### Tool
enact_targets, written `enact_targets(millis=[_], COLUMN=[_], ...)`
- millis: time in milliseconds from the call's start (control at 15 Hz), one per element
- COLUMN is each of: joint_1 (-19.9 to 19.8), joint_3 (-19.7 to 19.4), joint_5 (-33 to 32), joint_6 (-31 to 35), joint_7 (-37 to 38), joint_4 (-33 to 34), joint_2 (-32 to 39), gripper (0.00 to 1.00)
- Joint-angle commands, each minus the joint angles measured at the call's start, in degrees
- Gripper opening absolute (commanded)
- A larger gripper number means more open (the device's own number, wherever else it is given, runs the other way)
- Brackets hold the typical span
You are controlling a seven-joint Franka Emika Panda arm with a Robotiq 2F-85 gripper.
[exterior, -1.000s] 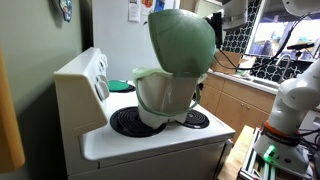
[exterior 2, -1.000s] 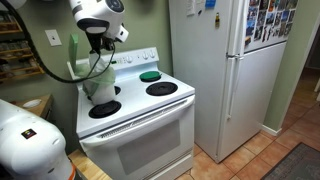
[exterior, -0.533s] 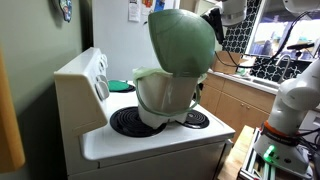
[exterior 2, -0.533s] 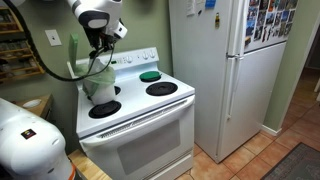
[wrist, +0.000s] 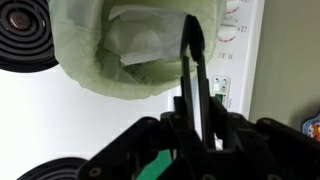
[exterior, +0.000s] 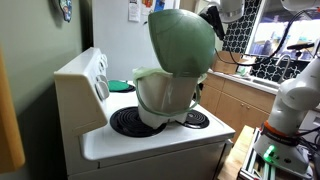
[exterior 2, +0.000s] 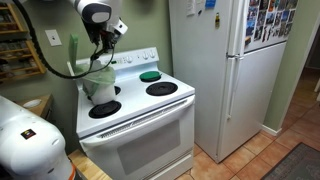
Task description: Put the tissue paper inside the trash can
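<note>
Wrist view shows us the gripper (wrist: pixel 192 25) with its jaws slightly open and nothing pinched between them. The dark fingers (wrist: pixel 196 75) reach up past the right edge of the trash can (wrist: pixel 95 82). The tissue paper (wrist: pixel 140 45) lies crumpled inside the can, below the pale green rim, so we judge the drop done. We cannot tell how deep it sits.

The main hazard is how close the fingers are to that rim. A sideways move toward the can could catch its edge, and a small, light bin like this one would probably slide or tip on the smooth white stove (wrist: pixel 60 120), spilling the paper onto a burner (wrist: pixel 20 30).

In an exterior view the domed lid (exterior: pixel 182 40) stands upright above the can, with the gripper just behind its top. A careless lift could knock the lid shut or push the whole can over.

The tissue also rides high on one side of the opening. If a corner clings to a finger, it could be dragged out again.

The control panel (wrist: pixel 232 40) lies just beyond the fingers, so a swing that way risks bumping a knob.
</note>
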Motion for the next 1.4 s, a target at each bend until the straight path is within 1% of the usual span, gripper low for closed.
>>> enact_targets(millis=[0, 67, 133, 200, 267, 333, 400, 667, 733, 867, 1000, 1133, 1200, 1267, 1333], joint_1=[-0.57, -0.64, -0.69, -0.73, -0.82, -0.96, -1.08, -1.87, -2.23, -2.83, -3.28, -2.58, -1.78, -1.69, -1.65], joint_3=[-0.23, -0.27, -0.34, -0.48, -0.54, -0.64, -0.71, -0.69, -0.28, 0.33, 1.06, 1.45, 0.0, 0.25, 0.41], joint_5=[-3.4, -3.9, -4.31, -4.39, -4.7, -4.77, -4.75, -5.05, -5.34, -4.76, -4.16, -2.71, -4.01, -4.0, -4.03], joint_6=[-4.31, -5.05, -5.74, -6.08, -6.35, -6.6, -6.55, -5.61, -3.98, 1.1, 8.53, 16.59, 11.54, 14.21, 15.3], joint_7=[3.54, 4.09, 4.58, 4.85, 5.23, 5.49, 5.64, 6.78, 7.08, 7.2, 7.9, 6.69, 6.72, 6.77, 6.79], joint_4=[1.94, 2.16, 2.32, 2.32, 2.32, 2.11, 1.96, 1.04, 0.28, -1.93, -4.92, -7.56, -3.45, -4.65, -5.39], joint_2=[0.64, 0.69, 0.73, 0.63, 0.57, 0.38, 0.22, -0.7, -1.14, -2.44, -4.19, -4.45, -1.72, -2.08, -2.31], gripper=[0.6, 0.69, 0.74, 0.34, 0.4, 0.4, 0.34, 0.04, 0.06, 0.07, 0.07, 0.07, 0.26, 0.26, 0.26])
